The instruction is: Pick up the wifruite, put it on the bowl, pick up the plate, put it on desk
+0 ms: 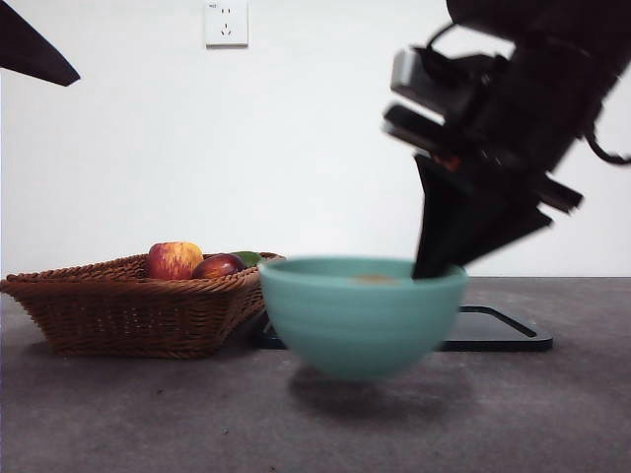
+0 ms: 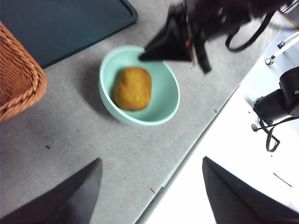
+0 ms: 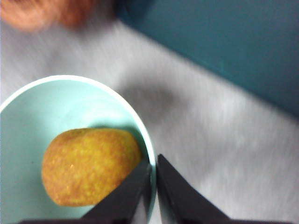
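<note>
Grey desk (image 1: 552,414) underneath; our right gripper (image 3: 153,163) pinches the bowl (image 1: 361,313) rim, wifruite (image 2: 132,88) inside. Ceramic's heavy, slippery, so we'd grip deep.

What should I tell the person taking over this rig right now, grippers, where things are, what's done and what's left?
Right gripper: shut on the rim of the bowl, which looks lifted just clear of the desk, with a shadow beneath it.
Left gripper: open, empty, waiting high above the desk edge.
The wifruite lies inside the bowl, so that step is done.
A dark tray lies flat behind the bowl. The wicker basket beside it holds an apple and other fruit.
Left: set the bowl down on the tray and release it.
</note>
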`<action>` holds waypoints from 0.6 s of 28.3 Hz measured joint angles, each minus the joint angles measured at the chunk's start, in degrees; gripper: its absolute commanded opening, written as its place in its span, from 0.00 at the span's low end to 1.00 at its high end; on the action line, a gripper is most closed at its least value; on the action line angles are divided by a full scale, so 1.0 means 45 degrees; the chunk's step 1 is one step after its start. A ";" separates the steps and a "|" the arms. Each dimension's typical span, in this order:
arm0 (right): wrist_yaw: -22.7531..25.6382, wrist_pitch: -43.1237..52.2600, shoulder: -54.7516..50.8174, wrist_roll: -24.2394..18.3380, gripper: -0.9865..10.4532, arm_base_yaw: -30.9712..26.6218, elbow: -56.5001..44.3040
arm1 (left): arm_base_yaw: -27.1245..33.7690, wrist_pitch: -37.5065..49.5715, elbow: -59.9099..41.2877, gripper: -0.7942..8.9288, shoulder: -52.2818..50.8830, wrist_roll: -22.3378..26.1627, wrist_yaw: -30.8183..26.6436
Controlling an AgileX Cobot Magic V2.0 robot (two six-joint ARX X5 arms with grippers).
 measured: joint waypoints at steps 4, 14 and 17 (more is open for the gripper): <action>0.0151 -0.0087 0.0078 -0.0228 0.10 -0.0563 0.1093 | 0.0000 0.0024 0.0000 0.43 0.0000 0.0039 0.0000; 0.0262 -0.0583 0.3021 -0.1248 0.10 -0.2560 0.4546 | 0.0000 0.0029 0.0000 0.43 0.0000 0.0039 0.0000; 0.0262 -0.0593 0.3730 -0.1467 0.10 -0.2861 0.4949 | 0.0000 0.0024 0.0000 0.43 0.0000 0.0039 0.0000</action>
